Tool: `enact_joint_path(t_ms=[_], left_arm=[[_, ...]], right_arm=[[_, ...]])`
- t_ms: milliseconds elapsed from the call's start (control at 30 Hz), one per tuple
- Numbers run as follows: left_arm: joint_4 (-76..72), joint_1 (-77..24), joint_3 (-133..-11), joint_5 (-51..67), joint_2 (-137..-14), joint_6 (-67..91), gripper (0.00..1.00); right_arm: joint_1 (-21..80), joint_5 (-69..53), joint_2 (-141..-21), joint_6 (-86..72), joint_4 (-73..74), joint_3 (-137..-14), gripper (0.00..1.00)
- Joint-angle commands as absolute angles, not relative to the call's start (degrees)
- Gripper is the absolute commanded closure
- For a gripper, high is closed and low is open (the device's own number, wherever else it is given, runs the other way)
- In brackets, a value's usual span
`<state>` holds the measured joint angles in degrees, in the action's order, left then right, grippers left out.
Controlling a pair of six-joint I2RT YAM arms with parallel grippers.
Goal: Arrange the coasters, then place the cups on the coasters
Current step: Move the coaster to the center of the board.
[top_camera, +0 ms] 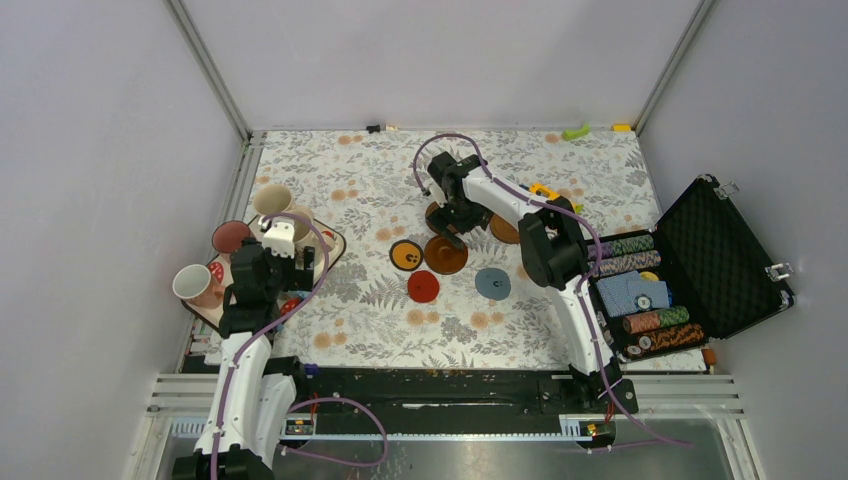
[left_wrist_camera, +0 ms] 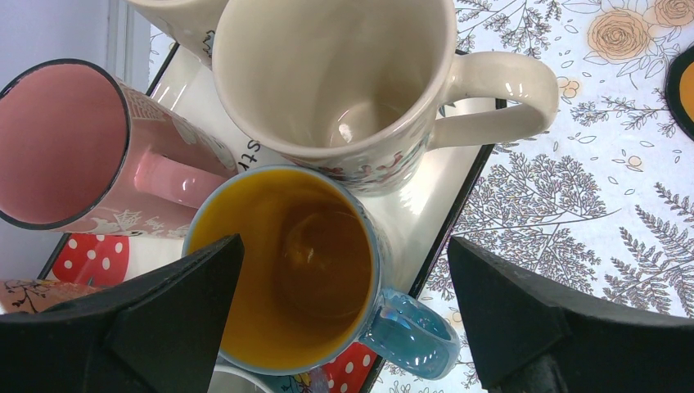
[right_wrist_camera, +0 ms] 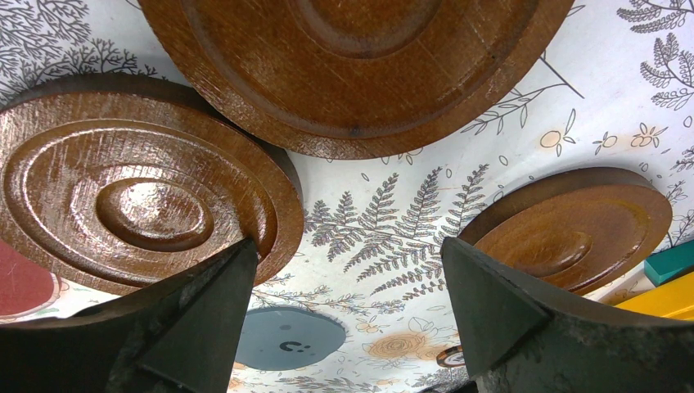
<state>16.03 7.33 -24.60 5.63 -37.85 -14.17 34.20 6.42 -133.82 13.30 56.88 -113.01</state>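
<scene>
A: How's the right pincer [right_wrist_camera: 352, 278]?
B: Released, empty, low over the brown coasters [right_wrist_camera: 155, 188], centre of the top view. Arranging seems in hand; next it must grip one.
A: And the left pincer [left_wrist_camera: 344, 246]?
B: Spread, empty, above the blue mug [left_wrist_camera: 286, 262] on the tray [left_wrist_camera: 442, 196], left edge.

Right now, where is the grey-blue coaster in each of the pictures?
Top external: the grey-blue coaster lies near the middle of the picture, on the floral cloth, right of the red coaster.
Left wrist: not in it.
Right wrist: the grey-blue coaster is low in the middle of the picture.
Shared landmark: the red coaster, at the left edge of the right wrist view.
</scene>
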Motion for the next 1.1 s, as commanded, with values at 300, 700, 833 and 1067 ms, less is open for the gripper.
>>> enact_joint_path(t_ms=[300, 700, 833, 1067], left_arm=[[13.75, 7.65, -26.28, 5.95, -37.29, -14.74, 0.01], [13.71, 7.61, -26.15, 5.83, -36.58, -14.68, 0.01], [13.66, 7.64, -26.1, 5.93, -36.48, -14.68, 0.01], [13.68, 7.61, -26.09, 5.97, -36.34, -14.7, 0.01]], right_arm=[[34.72, 6.48, -133.09, 14.53, 57.42, -113.22, 0.09], [34.71, 6.26, -132.38, 14.5, 57.4, -113.19, 0.09], [34.69, 6.11, -132.4, 14.58, 57.51, -113.14, 0.09], [34.72, 8.55, -132.86, 15.41, 57.49, -112.83, 0.08]])
